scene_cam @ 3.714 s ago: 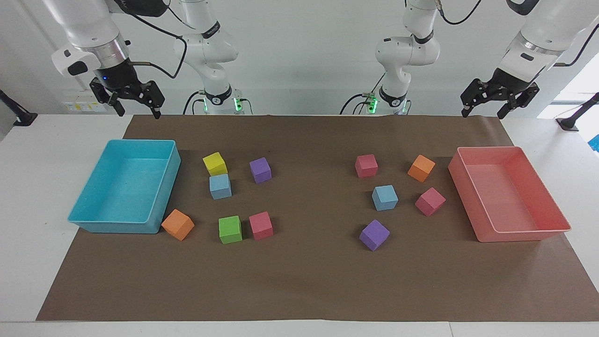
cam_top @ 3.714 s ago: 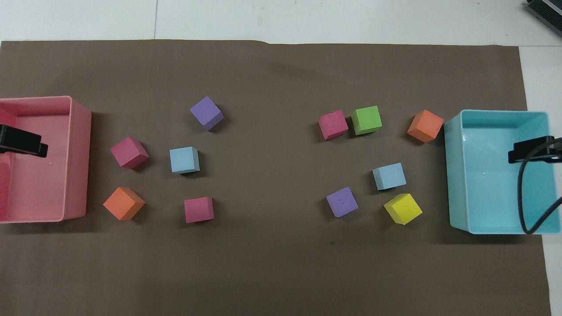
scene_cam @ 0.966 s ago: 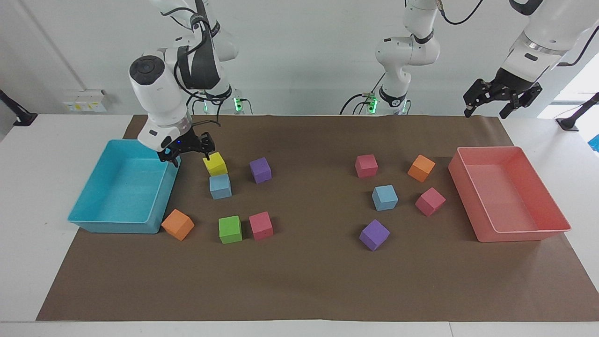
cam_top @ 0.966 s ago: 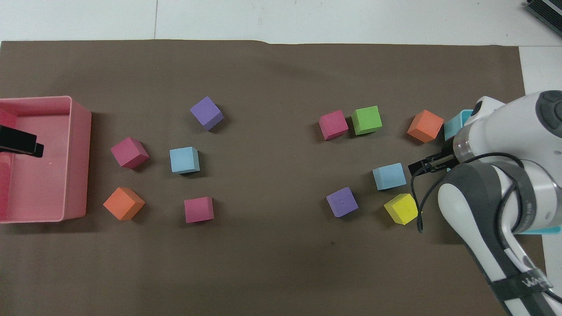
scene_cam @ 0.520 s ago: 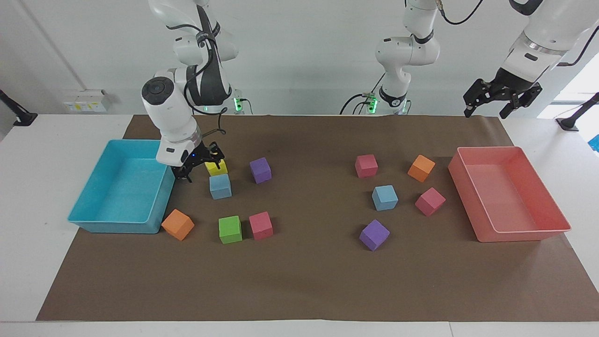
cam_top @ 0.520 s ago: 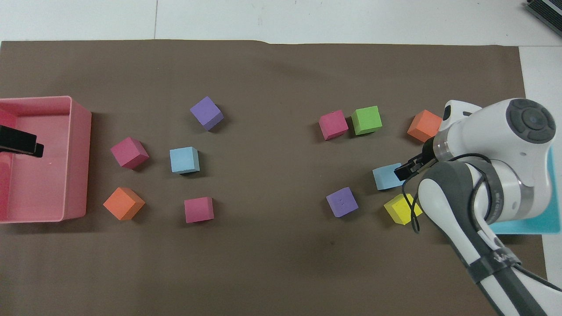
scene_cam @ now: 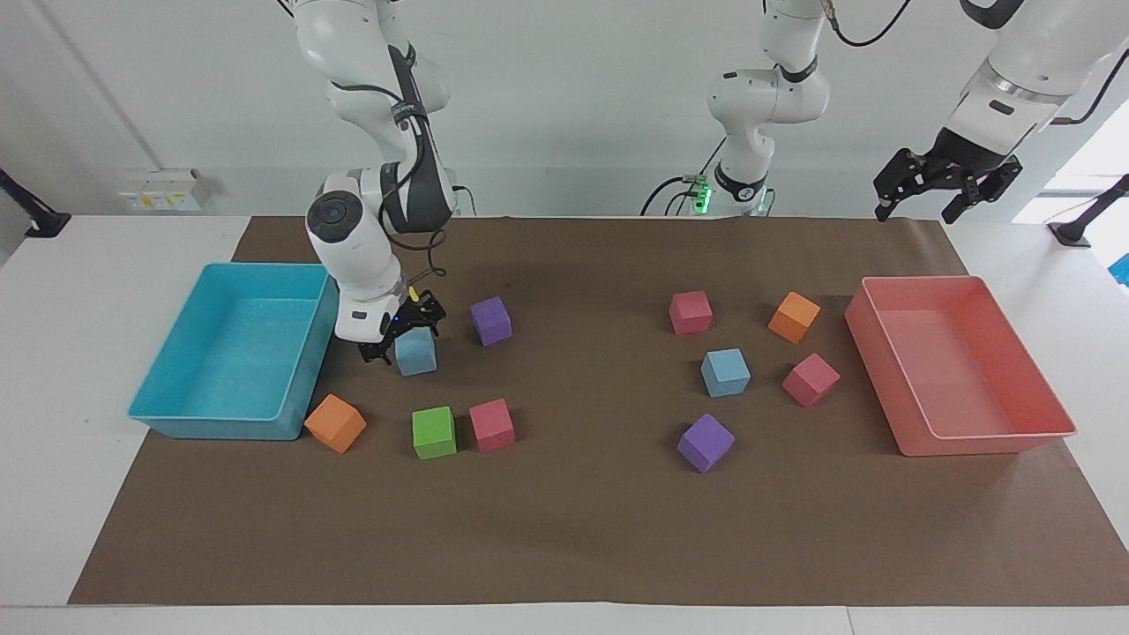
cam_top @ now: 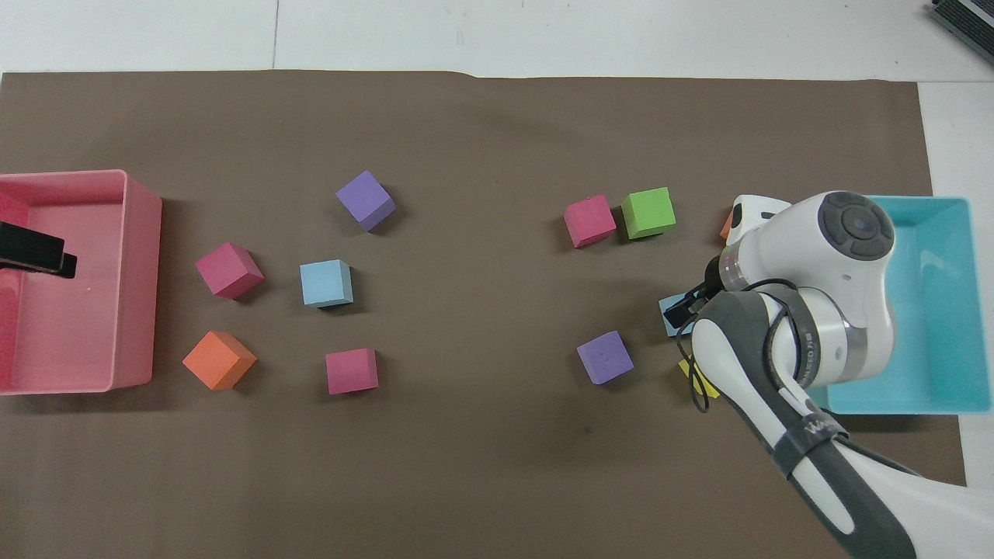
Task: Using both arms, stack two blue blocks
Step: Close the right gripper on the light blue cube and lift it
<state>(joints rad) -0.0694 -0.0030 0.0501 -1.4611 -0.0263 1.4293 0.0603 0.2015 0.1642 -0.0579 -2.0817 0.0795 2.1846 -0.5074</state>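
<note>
**Right pincer closing in on a blue block**

The right pincer [scene_cam: 404, 336] is coming down, fingers spread, above the blue block [scene_cam: 416, 353] beside the cyan tray [scene_cam: 176, 414]. Foam: likely light, squashy; hold flat sides gently. The other blue block [scene_cam: 725, 371] is sitting toward the left arm's end; the left pincer [scene_cam: 942, 181] is waiting open above the desk [scene_cam: 564, 547].

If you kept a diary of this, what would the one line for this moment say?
right gripper: open, coming down above blue block beside cyan tray | left gripper: waiting above table | blocks: unstacked

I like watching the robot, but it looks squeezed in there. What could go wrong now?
The right gripper is low, just above the light-blue foam cube beside the cyan plastic tray. It might nudge the cube askew or bump the yellow foam cube next to it. The left gripper waits above the table.
</note>
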